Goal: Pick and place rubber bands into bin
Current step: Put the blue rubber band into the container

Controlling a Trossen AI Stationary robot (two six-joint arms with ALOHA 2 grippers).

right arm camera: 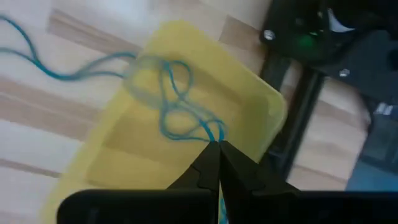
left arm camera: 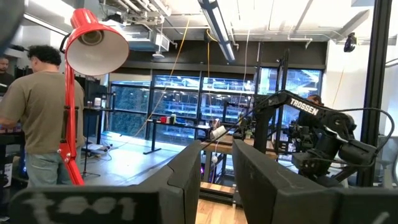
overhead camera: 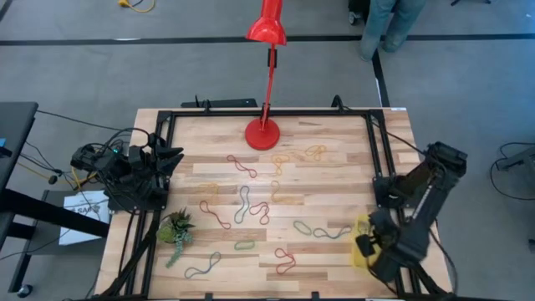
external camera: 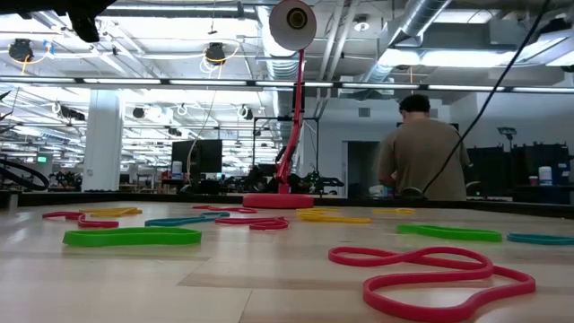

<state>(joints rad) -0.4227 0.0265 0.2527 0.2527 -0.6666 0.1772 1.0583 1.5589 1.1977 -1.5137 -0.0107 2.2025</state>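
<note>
Several rubber bands, red [overhead camera: 242, 164], green [overhead camera: 244, 245], yellow and teal [overhead camera: 202, 267], lie flat and scattered on the wooden table; the low view shows a green one [external camera: 133, 236] and a red one [external camera: 430, 274] up close. The yellow bin [overhead camera: 360, 227] sits by the table's right near corner. My right gripper [overhead camera: 369, 243] hovers over the bin [right arm camera: 124, 155], shut on a blue rubber band [right arm camera: 174, 106]. My left gripper [overhead camera: 171, 158] waits at the table's left edge, raised and open [left arm camera: 216, 180], touching nothing. My right gripper [right arm camera: 217, 149] pinches the blue rubber band at one end of its loop [right arm camera: 211, 133] between the tips of its two fingers, coming from above. The band runs in slack loops across the bin.
A red lamp stands on its round base [overhead camera: 263, 134] at the far middle of the table. A small green plant [overhead camera: 177, 227] lies near the left edge. Black frame rails [overhead camera: 378, 142] border the table. A person [external camera: 421, 152] stands in the room beyond.
</note>
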